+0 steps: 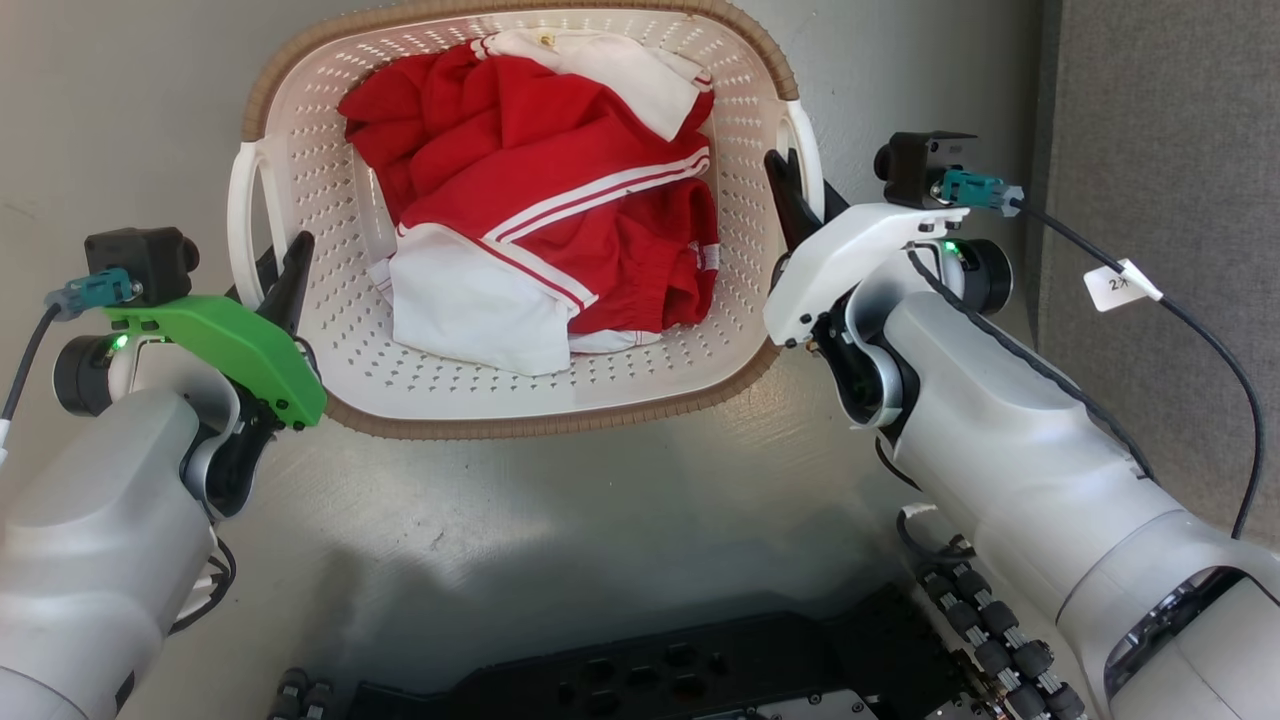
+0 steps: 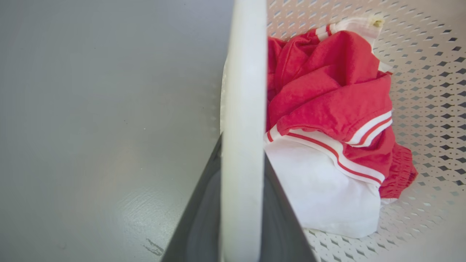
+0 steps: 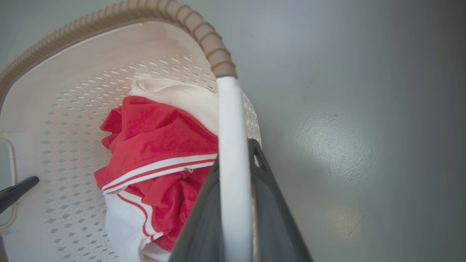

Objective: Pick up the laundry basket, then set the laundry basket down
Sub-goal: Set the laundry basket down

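Looking down from my head, the basket (image 1: 560, 425) sits straight ahead of me on the grey floor (image 1: 500, 560), or just above it; I cannot tell whether it is lifted. It is cream-white and perforated with a brown rim, and it holds a crumpled heap of red and white clothes (image 1: 540, 200).

Its long axis runs side to side across my front, with a white handle at each short end. Each handle bar runs away from me, in line with my fingers. The basket lies between my two grippers, and neither arm is nearer than the other.

My left gripper (image 1: 280, 270) is at the left handle (image 1: 240, 210). From that wrist, the handle (image 2: 242, 109) rises between my two dark fingers (image 2: 204, 211), which press close on both sides with no gap showing. I judge them clamped on it.

My right gripper (image 1: 808, 200) is at the right handle (image 1: 805, 140). From that wrist, the white bar (image 3: 233, 145) fills the space between the fingers (image 3: 271, 207) in the same way, so I judge that grip closed too. Across the basket, a left finger (image 3: 16, 189) pokes through the far handle opening.

Both forearms rise from the lower corners and slant inward, wrists turned so the fingers point forward along the handles. Any lift or lowering would need both arms moving together to keep the basket level.
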Controlling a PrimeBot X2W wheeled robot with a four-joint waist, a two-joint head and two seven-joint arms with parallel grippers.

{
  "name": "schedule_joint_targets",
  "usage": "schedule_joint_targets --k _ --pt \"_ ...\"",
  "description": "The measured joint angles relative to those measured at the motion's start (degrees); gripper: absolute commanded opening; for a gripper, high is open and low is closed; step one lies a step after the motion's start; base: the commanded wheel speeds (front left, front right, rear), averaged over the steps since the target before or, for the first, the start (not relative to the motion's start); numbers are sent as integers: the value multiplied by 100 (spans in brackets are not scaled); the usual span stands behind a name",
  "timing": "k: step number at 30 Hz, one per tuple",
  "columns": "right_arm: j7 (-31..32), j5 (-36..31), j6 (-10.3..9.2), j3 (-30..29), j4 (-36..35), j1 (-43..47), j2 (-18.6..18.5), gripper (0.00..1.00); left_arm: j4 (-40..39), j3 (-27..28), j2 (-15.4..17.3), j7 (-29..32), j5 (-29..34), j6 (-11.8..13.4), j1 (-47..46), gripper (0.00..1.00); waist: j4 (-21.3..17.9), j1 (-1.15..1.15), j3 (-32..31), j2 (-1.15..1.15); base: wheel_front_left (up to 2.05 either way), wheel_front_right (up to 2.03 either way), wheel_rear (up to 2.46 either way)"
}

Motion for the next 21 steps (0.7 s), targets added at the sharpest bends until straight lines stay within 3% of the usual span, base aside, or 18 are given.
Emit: schedule_joint_targets --k 6,7,8,9,21 --pt "0 -67 0 -94 29 59 22 0 -13 -29 3 1 -1 0 -28 0 10 0 2 0 0 0 0" --pt "0 -71 0 -110 34 65 23 15 -10 -36 2 1 -1 0 -30 15 11 0 0 0 0 0 0" --pt "0 -71 0 -124 42 69 25 29 -7 -44 2 1 -1 0 -32 68 13 0 -1 0 0 0 0" --pt "0 -71 1 -138 45 74 25 100 -3 -52 1 1 -1 0 -34 100 15 0 -4 0 0 0 0" --pt "-9 -69 5 -280 93 83 -54 100 16 -109 31 10 -1 -3 -36 100 33 0 -78 0 0 0 0"
